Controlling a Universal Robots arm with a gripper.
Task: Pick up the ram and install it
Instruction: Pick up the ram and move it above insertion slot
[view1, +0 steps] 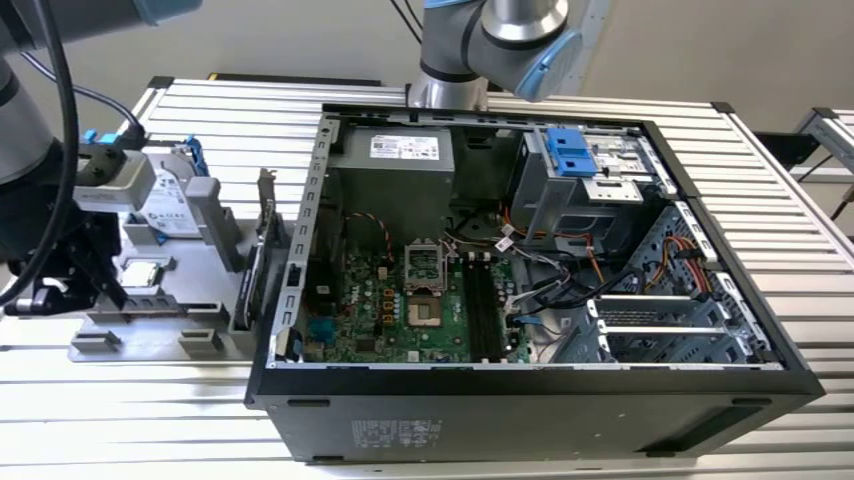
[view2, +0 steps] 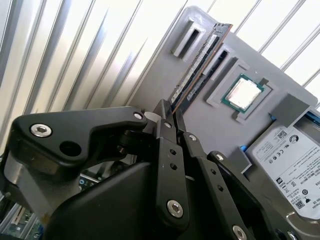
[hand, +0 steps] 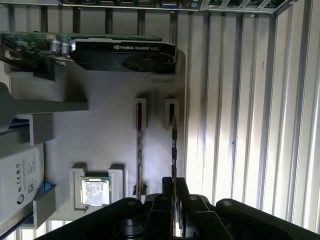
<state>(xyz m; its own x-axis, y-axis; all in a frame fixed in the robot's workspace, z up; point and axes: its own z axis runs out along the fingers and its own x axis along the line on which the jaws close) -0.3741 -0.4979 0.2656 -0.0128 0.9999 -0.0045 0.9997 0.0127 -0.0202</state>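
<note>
An open computer case (view1: 534, 400) lies on its side on a slatted metal table (view1: 787, 200), and inside it are a green motherboard (view1: 367, 300), a grey power supply (view1: 394, 165) and a blue drive bracket (view1: 577, 152). Just beside the case, at the exterior view's left, a grey tray (view1: 200, 265) carries a hard drive (view1: 167, 205), a square silver chip (view1: 144, 270) and an upright expansion card (view1: 267, 250). The dark gripper (view1: 94, 290) hangs low over the part of the tray far from the case, near the chip.

Matt black gripper (view2: 169, 114), smooth, bright steel screw heads. Between its fingers: thin dark circuit-board ram stick (view2: 200, 62), dull, edge contacts glinting. Beneath it: matt grey plastic holder tray (view2: 210, 125). Near the fingertips: shiny square metal CPU chip (view2: 243, 93). Ribbed aluminium table (view2: 75, 60), satin sheen
</note>
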